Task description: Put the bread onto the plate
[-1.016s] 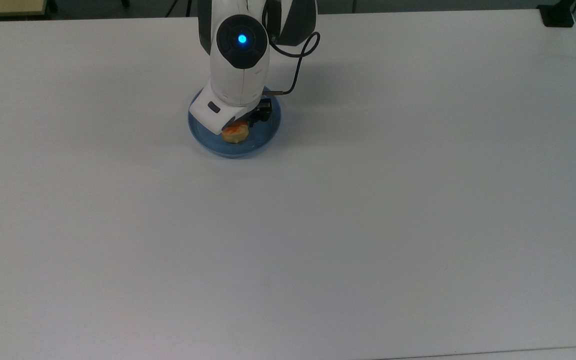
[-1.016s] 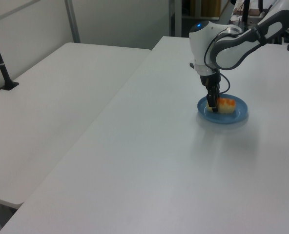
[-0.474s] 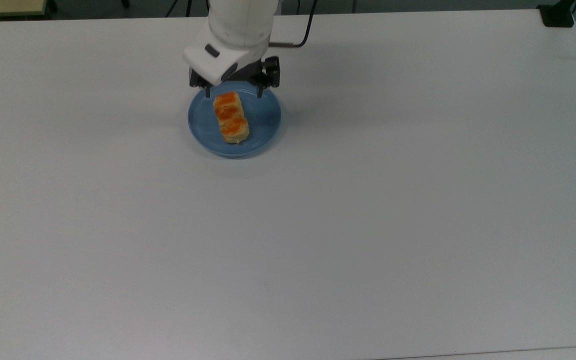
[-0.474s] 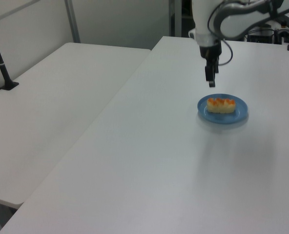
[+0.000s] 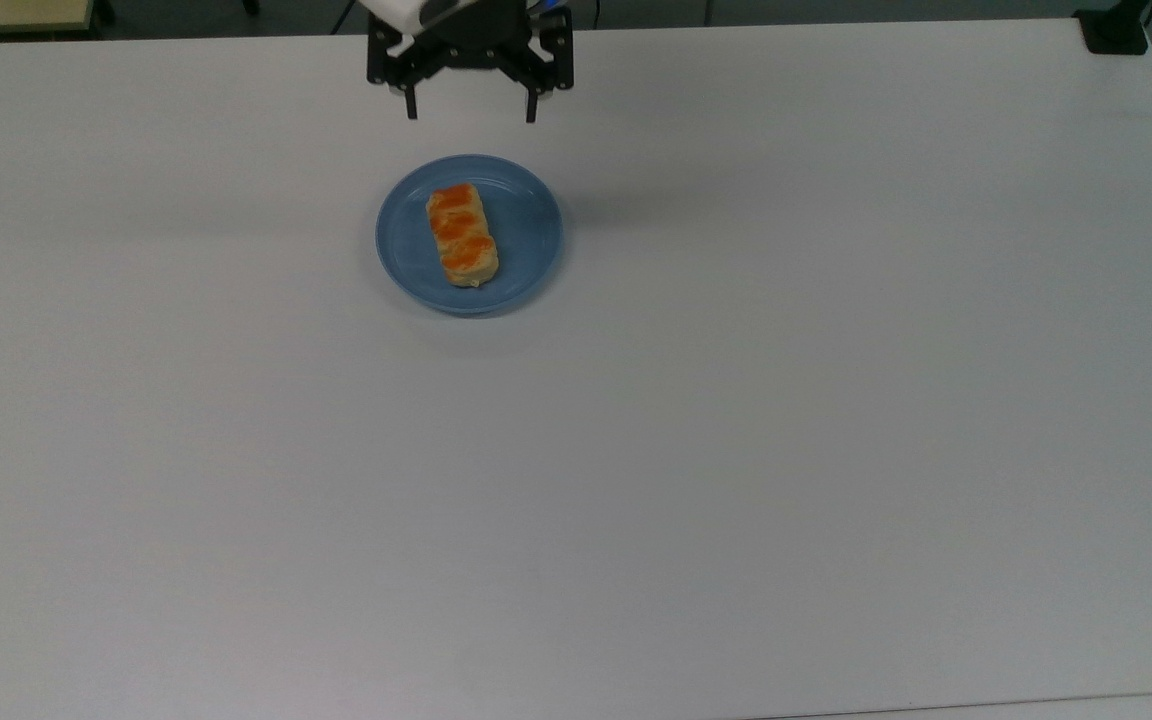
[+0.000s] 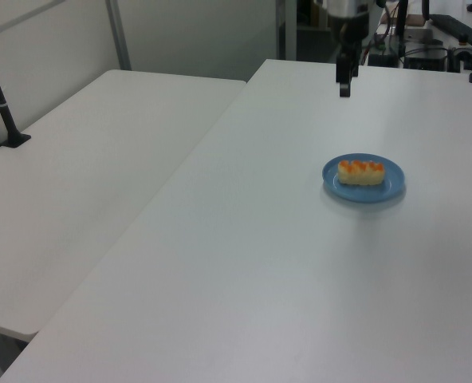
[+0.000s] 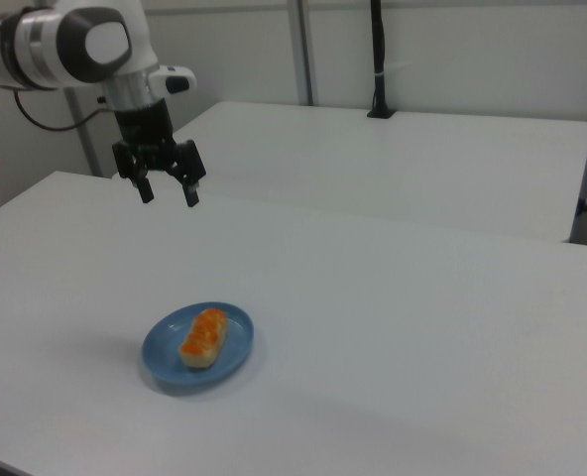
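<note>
The bread (image 5: 461,234) (image 6: 361,171) (image 7: 203,337), a pale-yellow loaf with orange glazed bumps, lies on the round blue plate (image 5: 526,225) (image 6: 391,185) (image 7: 161,349), slightly toward the top view's left of its middle. My gripper (image 5: 470,110) (image 6: 344,89) (image 7: 168,194) hangs open and empty high above the table, beyond the plate's far rim in the top view. Nothing sits between its fingers, which point straight down.
The white table (image 5: 736,450) carries only the plate. A second white table (image 6: 84,183) stands alongside, with a black post (image 6: 1,104) clamped at its edge. A black clamp (image 5: 1114,30) sits at the top view's upper right corner.
My gripper let go of the bread on the plate, then rose and drew back toward the top view's upper edge. The bread and plate stayed put.
</note>
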Tool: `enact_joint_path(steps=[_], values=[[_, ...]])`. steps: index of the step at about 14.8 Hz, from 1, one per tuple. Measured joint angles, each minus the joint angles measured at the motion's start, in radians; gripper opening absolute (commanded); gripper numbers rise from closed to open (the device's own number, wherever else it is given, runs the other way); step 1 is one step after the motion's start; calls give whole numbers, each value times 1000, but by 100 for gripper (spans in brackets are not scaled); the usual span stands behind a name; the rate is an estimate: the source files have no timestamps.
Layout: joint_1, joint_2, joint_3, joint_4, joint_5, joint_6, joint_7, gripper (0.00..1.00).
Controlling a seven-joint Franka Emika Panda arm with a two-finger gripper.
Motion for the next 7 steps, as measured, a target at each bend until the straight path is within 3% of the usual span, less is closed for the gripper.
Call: enact_joint_path(steps=[7], values=[[-4, -35, -21, 0, 2, -25, 0, 100]])
